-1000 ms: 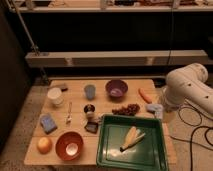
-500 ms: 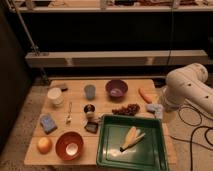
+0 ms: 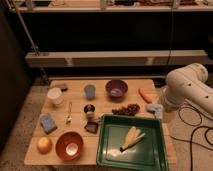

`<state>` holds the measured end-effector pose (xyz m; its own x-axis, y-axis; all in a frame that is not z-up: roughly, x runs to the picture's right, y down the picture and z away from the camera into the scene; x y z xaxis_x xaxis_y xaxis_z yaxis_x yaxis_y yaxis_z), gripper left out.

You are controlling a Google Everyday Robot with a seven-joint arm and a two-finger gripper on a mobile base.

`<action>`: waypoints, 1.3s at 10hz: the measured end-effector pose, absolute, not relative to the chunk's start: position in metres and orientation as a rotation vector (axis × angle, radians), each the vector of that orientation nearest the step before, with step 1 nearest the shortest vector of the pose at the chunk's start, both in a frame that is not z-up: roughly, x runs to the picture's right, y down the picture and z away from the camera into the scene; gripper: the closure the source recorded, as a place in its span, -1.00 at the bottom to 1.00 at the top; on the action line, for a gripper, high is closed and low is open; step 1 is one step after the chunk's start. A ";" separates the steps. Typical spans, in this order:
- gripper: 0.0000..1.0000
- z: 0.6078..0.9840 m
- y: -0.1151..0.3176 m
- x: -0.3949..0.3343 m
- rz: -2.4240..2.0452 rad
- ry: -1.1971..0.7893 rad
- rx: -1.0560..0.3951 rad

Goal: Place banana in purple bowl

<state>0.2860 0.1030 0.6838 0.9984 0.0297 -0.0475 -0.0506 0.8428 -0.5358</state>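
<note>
1. Locate the banana (image 3: 132,137). It is pale yellow and elongated. It lies slantwise on the floor of the green tray (image 3: 107,150), right of the tray's middle, with its broad end toward the tray's far right corner and its narrow end toward the near left.

2. Check the gripper (image 3: 155,109). It sits just beyond the tray's far right corner, at the edge of the table (image 3: 134,84), on the end of the white arm (image 3: 187,86). You cannot tell whether it is released or clenched. It is apart from the banana.

3. Check the containers.
   - The purple bowl (image 3: 116,88) stands beyond the tray's far edge, past the grapes (image 3: 126,109), and shows a paler patch inside.
   - The orange-red bowl (image 3: 69,145) stands just left of the tray and is red inside, with a white patch at the bottom.
   - The blue-grey cup (image 3: 90,91) stands beyond the tray's far left corner.
</note>
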 end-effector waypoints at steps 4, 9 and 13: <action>-0.30 0.668 0.106 0.248 -0.154 -0.139 -0.716; -0.30 0.664 0.112 0.228 -0.223 -0.208 -0.750; -0.30 0.676 0.127 0.209 -0.277 -0.283 -0.779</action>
